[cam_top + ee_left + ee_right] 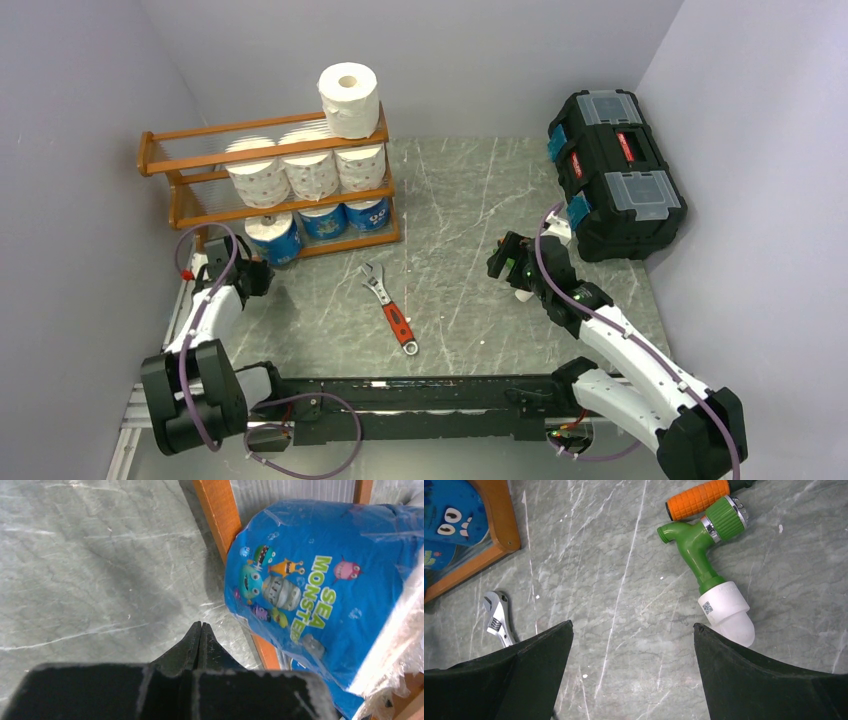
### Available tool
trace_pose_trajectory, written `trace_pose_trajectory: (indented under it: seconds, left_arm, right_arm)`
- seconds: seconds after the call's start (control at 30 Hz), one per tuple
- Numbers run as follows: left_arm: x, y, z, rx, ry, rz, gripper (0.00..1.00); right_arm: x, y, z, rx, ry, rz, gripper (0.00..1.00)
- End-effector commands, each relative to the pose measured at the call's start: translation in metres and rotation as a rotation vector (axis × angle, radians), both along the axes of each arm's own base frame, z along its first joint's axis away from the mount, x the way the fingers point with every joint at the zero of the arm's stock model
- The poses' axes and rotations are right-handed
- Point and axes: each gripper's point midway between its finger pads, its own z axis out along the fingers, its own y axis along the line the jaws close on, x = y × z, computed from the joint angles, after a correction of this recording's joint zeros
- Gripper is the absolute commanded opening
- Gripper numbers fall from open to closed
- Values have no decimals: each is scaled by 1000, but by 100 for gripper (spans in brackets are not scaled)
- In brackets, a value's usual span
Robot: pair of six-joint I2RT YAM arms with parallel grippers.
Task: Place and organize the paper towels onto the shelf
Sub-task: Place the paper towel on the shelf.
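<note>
- Fat cylindrical paper towels (308, 170), at least seven counted, all resting on the orange-brown wooden three-tier shelf (200, 130) near the far left corner of the grey marbled table (470, 190).
- Top tier: one plain white roll (349, 98) standing on end at the right end, alone there, probably because the tiers below look packed.
- Middle tier: three rolls with small reddish print (252, 172), upright, side by side, touching.
- Bottom tier: three blue-wrapped rolls (345, 216). Leftmost blue roll (320, 580) apparently jutting over the front rail; impossible to tell whether fully seated.
- Left gripper (200, 630) just beside that roll, low over the table at the shelf's front left post, jaws pressed together on nothing. Likely closed to serve as one blunt tip for nudging the roll back, not for grasping.
- Judged stage: placing done or nearly so, tidying left.
- Risk: pushing too high could tip the roll.
- Right gripper (633, 630) spread wide and empty over the middle right of the table, well apart from the shelf, seemingly parked out of the way.
- Below it, a green plastic water tap (704, 545) with a white end, and an orange ribbed grip (698, 499) touching or just beside it.
- Silver adjustable wrench (389, 305) with a red handle toward the near middle.
- Black plastic toolbox (615, 175) with teal-blue latches at the far right corner.
</note>
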Motion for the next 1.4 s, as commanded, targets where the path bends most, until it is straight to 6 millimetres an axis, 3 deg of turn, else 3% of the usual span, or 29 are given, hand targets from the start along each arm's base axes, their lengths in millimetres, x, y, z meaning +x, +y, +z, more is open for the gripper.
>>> trace_pose_trajectory:
  seconds: [0.0,0.23,0.5,0.77,1.1,1.37]
  left_arm:
    - [29,9,19,11,-84,26,0]
    - [48,8,27,6,-109,19,0]
    - [66,-6,21,-14,-95,-17,0]
    - [74,0,14,1,-88,9,0]
    - [89,-7,13,-11,-92,-17,0]
    - [86,-8,21,-4,-99,-21,0]
  right_arm:
    - [8,2,9,20,-41,-8,92]
    - [8,2,5,15,-32,-11,92]
    - [8,0,4,7,-29,-16,92]
    - [9,0,2,4,-21,-18,92]
    - [10,-1,1,0,-13,-23,92]
    - [14,6,5,27,-14,-12,92]
